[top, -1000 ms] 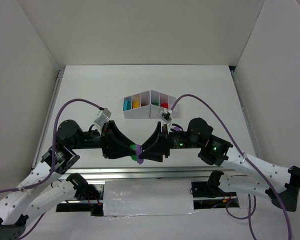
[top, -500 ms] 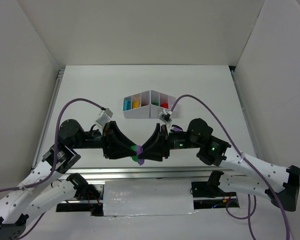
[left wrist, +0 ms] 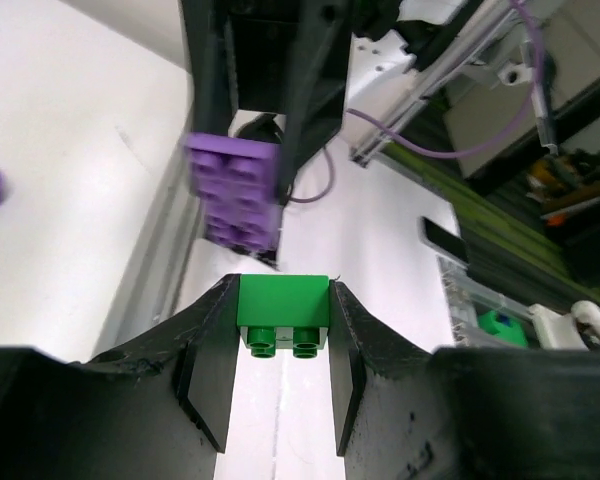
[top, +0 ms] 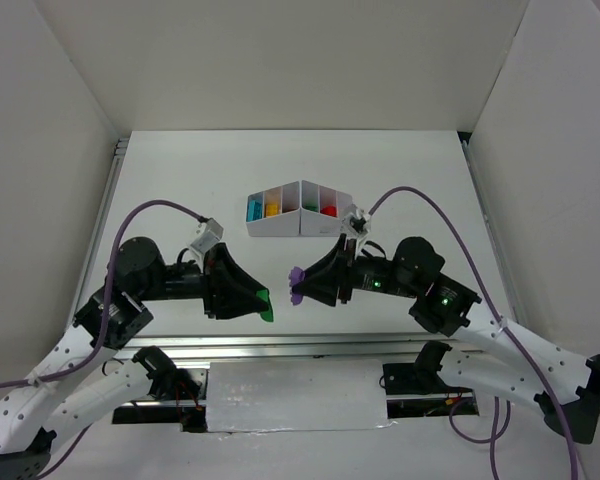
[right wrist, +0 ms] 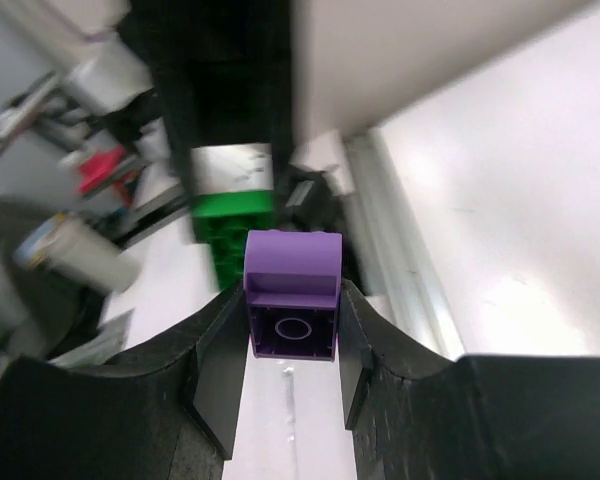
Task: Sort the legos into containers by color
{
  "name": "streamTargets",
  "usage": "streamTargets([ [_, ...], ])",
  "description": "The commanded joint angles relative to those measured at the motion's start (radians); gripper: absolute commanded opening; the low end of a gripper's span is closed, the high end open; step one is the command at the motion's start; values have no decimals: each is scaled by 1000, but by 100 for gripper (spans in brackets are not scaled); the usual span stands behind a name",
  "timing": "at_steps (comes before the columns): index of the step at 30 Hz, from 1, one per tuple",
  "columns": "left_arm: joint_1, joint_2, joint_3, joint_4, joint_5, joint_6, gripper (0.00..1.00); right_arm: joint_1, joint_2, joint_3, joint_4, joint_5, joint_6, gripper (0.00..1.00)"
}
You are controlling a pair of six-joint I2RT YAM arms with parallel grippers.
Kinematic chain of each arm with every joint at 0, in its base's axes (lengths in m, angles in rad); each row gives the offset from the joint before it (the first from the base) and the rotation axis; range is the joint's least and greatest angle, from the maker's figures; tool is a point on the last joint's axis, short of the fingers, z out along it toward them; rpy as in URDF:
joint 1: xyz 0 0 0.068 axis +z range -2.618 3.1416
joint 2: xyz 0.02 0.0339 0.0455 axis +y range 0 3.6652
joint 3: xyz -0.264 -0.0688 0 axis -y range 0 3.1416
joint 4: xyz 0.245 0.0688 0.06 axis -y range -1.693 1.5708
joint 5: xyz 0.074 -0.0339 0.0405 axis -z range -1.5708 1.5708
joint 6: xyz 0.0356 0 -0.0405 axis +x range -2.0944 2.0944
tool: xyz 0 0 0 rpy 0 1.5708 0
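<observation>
Pinching purple lego [right wrist: 291, 265], inside right gripper [right wrist: 291, 305]

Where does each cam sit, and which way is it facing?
Top external: above and behind the robot, looking down on table and tray; both arms, left gripper and right gripper show.
Left wrist: on the left arm, looking past its own fingers and green brick at the right gripper's purple brick.
Right wrist: mirrored, past its own fingers and purple brick at the green one.
Shared: both wrist views show both bricks.
</observation>
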Motion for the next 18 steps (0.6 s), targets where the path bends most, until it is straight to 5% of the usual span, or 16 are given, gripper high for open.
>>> streamTargets([
  [1,-3,-15,116,-171,-166,135,0,-32,0,50,-198,415,-49,0],
  [5,-3,-4,192,-476,-513,227,0,-149,178,194,-498,798,-22,0],
  [8,-3,-4,182,-550,-727,260,0,-279,388,352,-637,904,-8,0],
  [18,-3,-122,75,-481,-663,275,0,-477,845,785,-714,903,-126,0],
])
